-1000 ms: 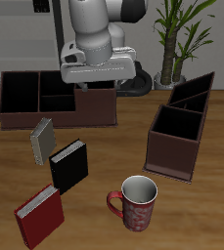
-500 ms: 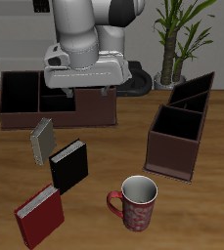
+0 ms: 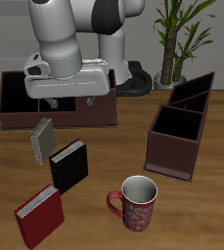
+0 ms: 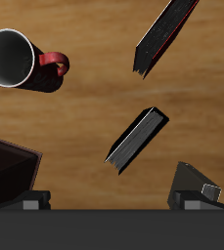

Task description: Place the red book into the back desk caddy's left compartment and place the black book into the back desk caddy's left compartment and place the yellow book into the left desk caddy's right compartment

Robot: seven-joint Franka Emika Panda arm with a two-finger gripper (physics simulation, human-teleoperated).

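Note:
My gripper [image 3: 70, 102] is open and empty, hanging above the back desk caddy [image 3: 16, 93]. The yellow book [image 3: 42, 142] stands tilted just in front of that caddy. The black book [image 3: 69, 164] lies nearer the table's front edge, and the red book [image 3: 38, 217] lies nearest that edge. The left desk caddy [image 3: 177, 137] stands apart at the other side. In the wrist view my gripper [image 4: 115, 195] is open over bare wood, with the black book [image 4: 136, 140] and the red book [image 4: 165, 34] ahead. The yellow book shows there too.
A red and white mug [image 3: 136, 202] stands near the front edge and shows in the wrist view [image 4: 16, 61]. A potted plant [image 3: 177, 39] stands at the back. A corner of the left desk caddy [image 4: 6, 171] shows in the wrist view.
My gripper has moved sideways along the back caddy, toward the side where the books lie, and slightly lower. It stays open. Books, mug and caddies have not moved.

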